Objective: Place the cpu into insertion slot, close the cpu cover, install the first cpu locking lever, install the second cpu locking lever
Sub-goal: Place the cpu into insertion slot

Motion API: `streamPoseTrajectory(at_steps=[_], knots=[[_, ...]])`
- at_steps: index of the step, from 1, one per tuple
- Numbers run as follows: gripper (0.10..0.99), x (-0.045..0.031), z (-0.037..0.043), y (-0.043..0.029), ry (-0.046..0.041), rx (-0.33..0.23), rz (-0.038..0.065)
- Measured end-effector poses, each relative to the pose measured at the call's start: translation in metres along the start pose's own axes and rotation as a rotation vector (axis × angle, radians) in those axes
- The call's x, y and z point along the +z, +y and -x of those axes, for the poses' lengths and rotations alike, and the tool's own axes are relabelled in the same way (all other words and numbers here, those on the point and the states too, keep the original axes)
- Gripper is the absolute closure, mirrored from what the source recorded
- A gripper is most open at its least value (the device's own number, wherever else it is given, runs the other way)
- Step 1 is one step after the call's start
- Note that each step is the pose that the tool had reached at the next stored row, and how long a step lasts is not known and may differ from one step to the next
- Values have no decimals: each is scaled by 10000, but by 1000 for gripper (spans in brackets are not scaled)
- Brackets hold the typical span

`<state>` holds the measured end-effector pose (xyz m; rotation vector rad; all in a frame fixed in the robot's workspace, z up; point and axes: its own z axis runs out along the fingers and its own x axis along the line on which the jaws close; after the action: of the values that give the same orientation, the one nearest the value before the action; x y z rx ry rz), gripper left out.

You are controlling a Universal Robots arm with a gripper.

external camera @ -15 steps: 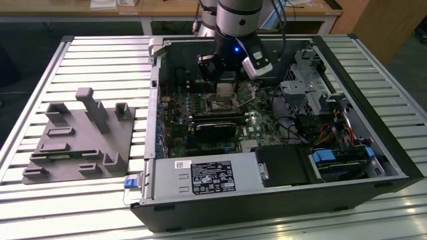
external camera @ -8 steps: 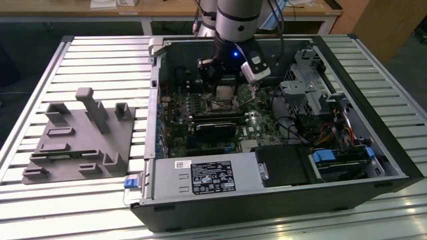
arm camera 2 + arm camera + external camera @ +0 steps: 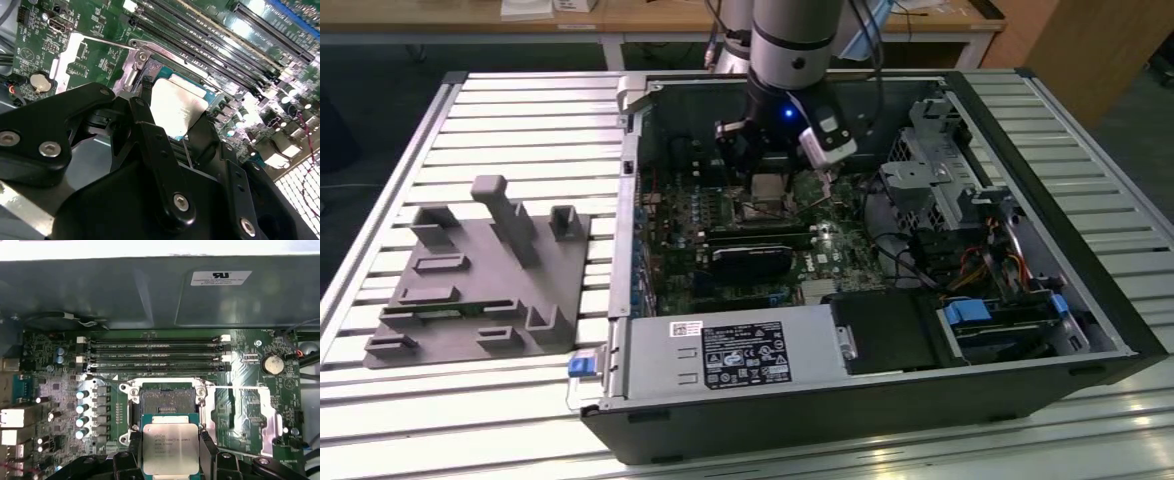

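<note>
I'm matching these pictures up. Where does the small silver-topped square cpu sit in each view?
First wrist view: small flat silver-topped square cpu held in the black gripper, beside the silver-framed square insertion slot.
Second wrist view: cpu in the gripper, near the slot's silver edging.
Exterior view: too small to pick out; look under the gripper.
Shared landmark: the insertion slot.

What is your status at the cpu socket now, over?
Gripper shut on cpu. cpu held clear of insertion slot, not yet seated. Slot uncovered, no obstacle seen over it.
</note>
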<state>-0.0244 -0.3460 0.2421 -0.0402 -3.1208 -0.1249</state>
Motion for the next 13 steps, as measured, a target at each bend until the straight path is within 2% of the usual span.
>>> streamPoseTrajectory(at_steps=[13], knots=[[545, 159, 1, 59, 2, 1, -35]])
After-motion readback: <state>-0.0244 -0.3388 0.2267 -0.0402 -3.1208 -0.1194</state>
